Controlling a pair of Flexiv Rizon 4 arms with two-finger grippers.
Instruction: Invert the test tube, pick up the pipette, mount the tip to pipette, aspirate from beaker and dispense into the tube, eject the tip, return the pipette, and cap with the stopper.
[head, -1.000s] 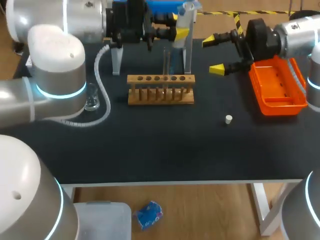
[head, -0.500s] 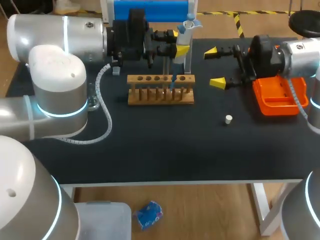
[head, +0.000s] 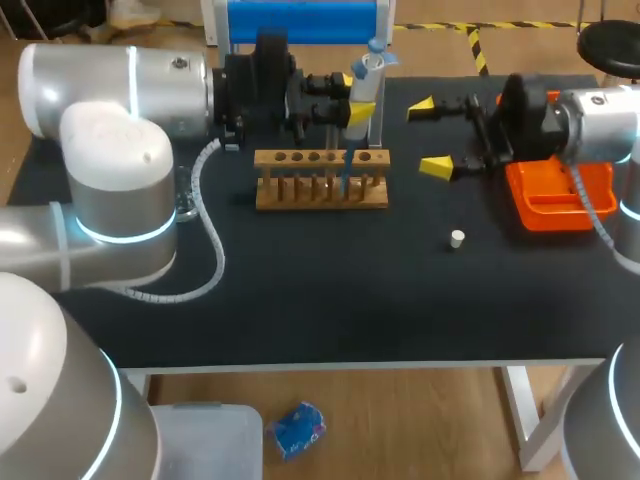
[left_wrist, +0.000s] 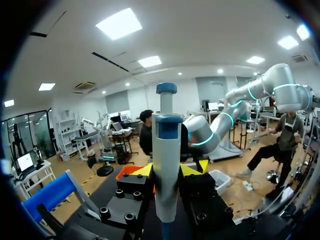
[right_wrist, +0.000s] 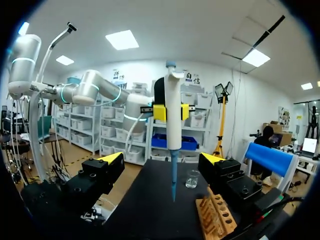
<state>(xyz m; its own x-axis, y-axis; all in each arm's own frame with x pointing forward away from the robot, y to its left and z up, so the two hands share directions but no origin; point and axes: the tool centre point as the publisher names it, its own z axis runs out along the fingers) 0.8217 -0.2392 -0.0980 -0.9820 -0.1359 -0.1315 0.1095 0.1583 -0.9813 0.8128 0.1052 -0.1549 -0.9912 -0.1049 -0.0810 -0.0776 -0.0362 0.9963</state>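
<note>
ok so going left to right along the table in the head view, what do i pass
beaker → wooden tube rack → white stopper → orange tray

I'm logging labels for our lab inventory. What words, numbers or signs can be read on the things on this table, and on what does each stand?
No text can be read on anything here.
pipette: no legible print on its body in any view; any scale marking is too small to tell.
wooden rack: no marks show.
orange tray: no label shows.
stopper: too small to tell.
</note>
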